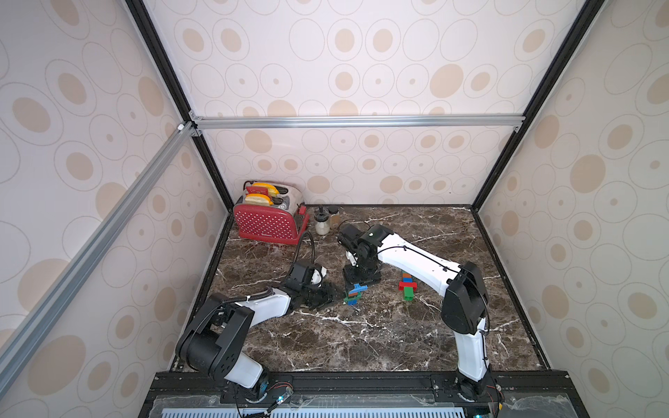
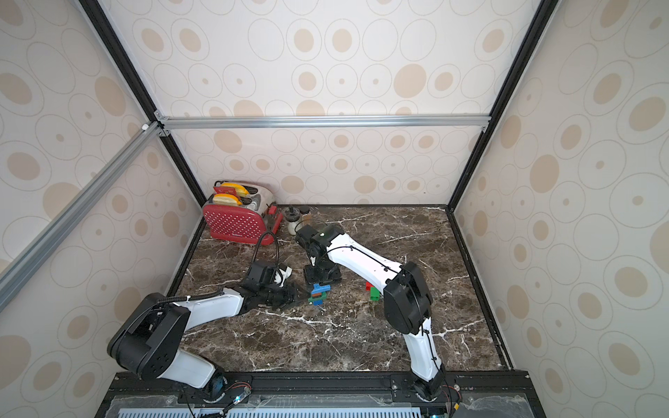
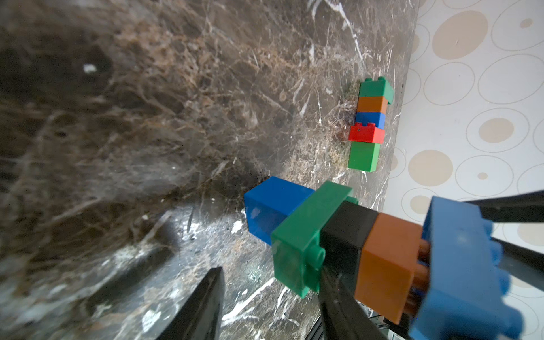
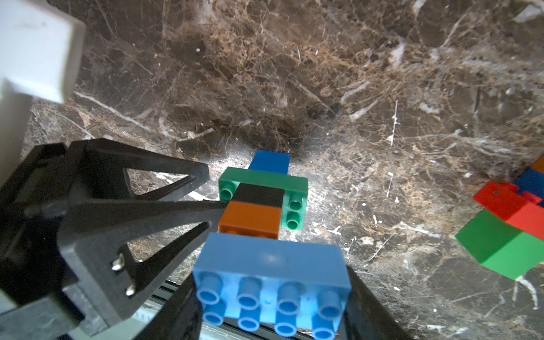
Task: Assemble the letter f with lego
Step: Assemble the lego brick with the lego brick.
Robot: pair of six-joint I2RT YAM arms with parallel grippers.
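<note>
Light-blue brick (image 4: 270,265), oblong, is sitting nearest the right wrist camera, and the right pincer (image 4: 273,303) is clenching it, one finger on either side. Outward from that grip the column (image 1: 354,294) is running down toward the table (image 1: 362,343): orange brick (image 4: 250,219), black brick (image 4: 259,195), green oblong brick (image 4: 265,176) set crosswise, then dark-blue brick (image 4: 269,160) at the far end, close to the marble. Whether that end is touching, I cannot tell.

In the left wrist view orange studs are showing in a gap under the light-blue brick, so it is looking not fully seated. The column's long axis is lying in line with the right pincer and leaning, about mid-table in both top views.

The left pincer (image 4: 213,190) is reaching in from the table's left edge, square to that axis, released and partly spread. One finger (image 3: 332,294) is touching the side of the black and orange bricks, and the other is hanging clear, with the green oblong brick's end between them. Closing the gap is probably calling for a push along the axis while the left pincer is bracing.

A second stack (image 3: 368,123) is lying flat, well apart toward the right edge.
</note>
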